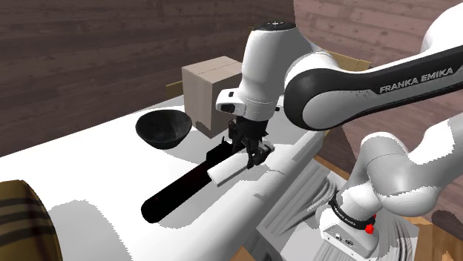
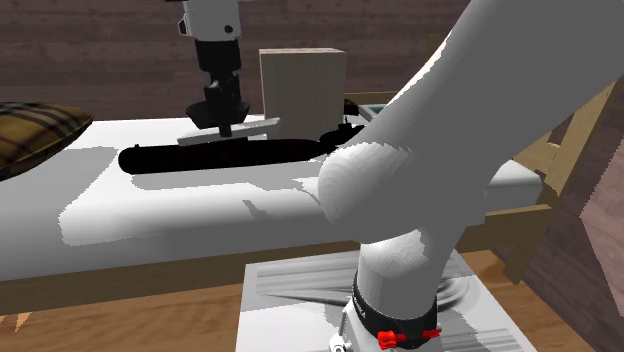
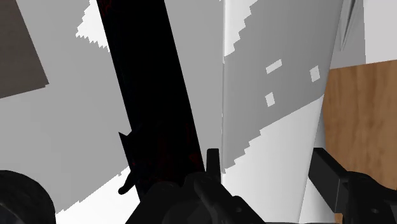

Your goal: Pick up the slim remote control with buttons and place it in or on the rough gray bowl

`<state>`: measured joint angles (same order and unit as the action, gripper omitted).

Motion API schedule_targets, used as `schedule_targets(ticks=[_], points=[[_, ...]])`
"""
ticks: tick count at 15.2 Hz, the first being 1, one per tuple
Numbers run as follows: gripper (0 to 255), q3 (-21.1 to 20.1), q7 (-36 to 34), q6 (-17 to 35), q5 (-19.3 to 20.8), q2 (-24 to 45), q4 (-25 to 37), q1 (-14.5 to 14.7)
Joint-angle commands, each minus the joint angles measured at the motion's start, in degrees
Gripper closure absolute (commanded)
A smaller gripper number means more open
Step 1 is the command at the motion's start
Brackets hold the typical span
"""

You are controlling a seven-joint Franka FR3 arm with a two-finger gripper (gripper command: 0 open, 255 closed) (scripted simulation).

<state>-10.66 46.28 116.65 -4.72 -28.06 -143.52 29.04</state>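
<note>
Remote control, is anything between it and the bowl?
A long black object. The gripper holds the remote above the white surface; the stretch to the dark bowl is otherwise bare. The box stands beside the bowl, off that line.

Bowl (image 1: 163,127) sits on the surface (image 1: 96,163), box (image 1: 211,81) just beside it

FRANKA EMIKA on the arm (image 1: 349,93)

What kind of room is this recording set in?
Probably a bedroom: the work surface looks like a white mattress on a wooden frame, with a plaid pillow at one end and wood-plank walls behind.
</note>
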Motion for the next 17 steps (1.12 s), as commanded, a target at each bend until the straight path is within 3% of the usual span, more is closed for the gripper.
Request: schedule_targets(ticks=[1, 8, 17], points=[[255, 0.23, 0.14, -1.88, 0.09, -0.57, 1.30, -0.06], [255, 0.62, 0.20, -7.25, 0.27, -1.65, 5.59, -0.15], [255, 2.34, 2.75, -5.66, 3.96, 18.22, 23.69, -3.31]])
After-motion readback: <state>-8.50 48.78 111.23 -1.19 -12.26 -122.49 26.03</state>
